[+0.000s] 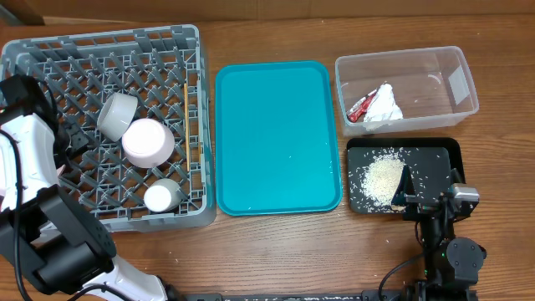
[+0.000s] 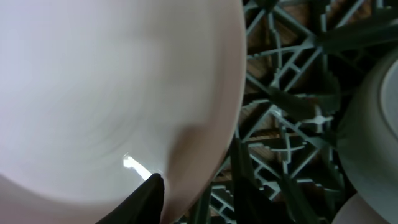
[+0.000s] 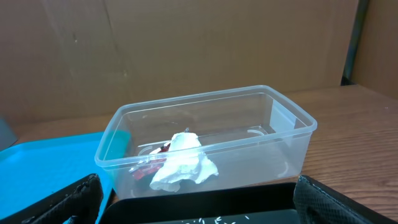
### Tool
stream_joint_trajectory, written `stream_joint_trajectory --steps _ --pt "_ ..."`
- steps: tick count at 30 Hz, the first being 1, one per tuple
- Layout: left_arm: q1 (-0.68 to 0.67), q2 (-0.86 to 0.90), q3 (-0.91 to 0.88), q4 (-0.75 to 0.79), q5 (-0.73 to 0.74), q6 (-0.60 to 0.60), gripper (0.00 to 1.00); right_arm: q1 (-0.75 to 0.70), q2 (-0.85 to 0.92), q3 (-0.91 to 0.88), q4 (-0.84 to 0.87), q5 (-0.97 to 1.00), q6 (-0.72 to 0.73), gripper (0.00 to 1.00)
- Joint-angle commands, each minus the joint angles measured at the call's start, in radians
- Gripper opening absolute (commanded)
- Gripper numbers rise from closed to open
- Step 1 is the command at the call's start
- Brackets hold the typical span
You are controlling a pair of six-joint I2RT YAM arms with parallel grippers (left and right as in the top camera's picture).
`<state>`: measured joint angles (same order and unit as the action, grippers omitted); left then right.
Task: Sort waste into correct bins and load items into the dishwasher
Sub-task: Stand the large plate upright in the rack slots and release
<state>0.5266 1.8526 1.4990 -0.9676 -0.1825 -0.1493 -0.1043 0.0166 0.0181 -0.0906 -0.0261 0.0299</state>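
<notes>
Mostly the sorting looks finished. The red wrapper (image 1: 359, 107) and the white tissue (image 1: 384, 104) lie together in the clear tub (image 1: 456, 63). The rice (image 1: 383, 177) sits heaped in the black tray (image 1: 447, 149), and the teal serving tray (image 1: 276, 134) between them and the dish rack (image 1: 50, 50) carries no item that I can make out.

In the rack three small white bowls (image 1: 148, 142) sit among the pegs, and the chopsticks (image 1: 185, 102) lie along its right wall. What is left, I judge, is the white plate (image 2: 93, 93). It fills my left wrist view, close over the rack's lattice, with one of my fingertips (image 2: 149, 194) dark against its lower rim.

From overhead my left pincer (image 1: 73, 139) is down in the rack's left half, and the plate is hidden under my own arm. I cannot tell whether the jaws pinch the rim or only lie beside it; possibly the plate is going on edge between the pegs.

My right pincer (image 3: 199, 202) stands wide and empty at the near edge of the black tray, facing the tub.

Room is tight on the left, with pegs all round and a bowl just beside the plate. On the right, open table (image 1: 276, 251) lies near me for backing off.
</notes>
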Motion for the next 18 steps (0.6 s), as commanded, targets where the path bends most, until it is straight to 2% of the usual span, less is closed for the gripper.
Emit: stream_joint_trajectory --steps 1,5,9,11,18 --pt "-0.02 0.011 -0.002 0.004 0.013 0.042 0.36 -0.005 -0.007 -0.01 0.007 0.002 -0.001 1.0" --pt "-0.021 0.032 -0.008 0.0 -0.004 0.042 0.29 -0.005 -0.007 -0.01 0.007 0.002 -0.001 1.0" --pt "-0.025 0.049 -0.011 -0.02 0.001 0.037 0.04 -0.005 -0.007 -0.01 0.007 0.002 -0.001 1.0" --pt "-0.03 0.047 -0.009 -0.027 0.016 0.037 0.04 -0.005 -0.007 -0.01 0.007 0.002 -0.001 1.0" --pt "-0.032 -0.05 0.104 -0.132 0.248 0.038 0.04 -0.005 -0.007 -0.01 0.007 0.002 -0.001 1.0"
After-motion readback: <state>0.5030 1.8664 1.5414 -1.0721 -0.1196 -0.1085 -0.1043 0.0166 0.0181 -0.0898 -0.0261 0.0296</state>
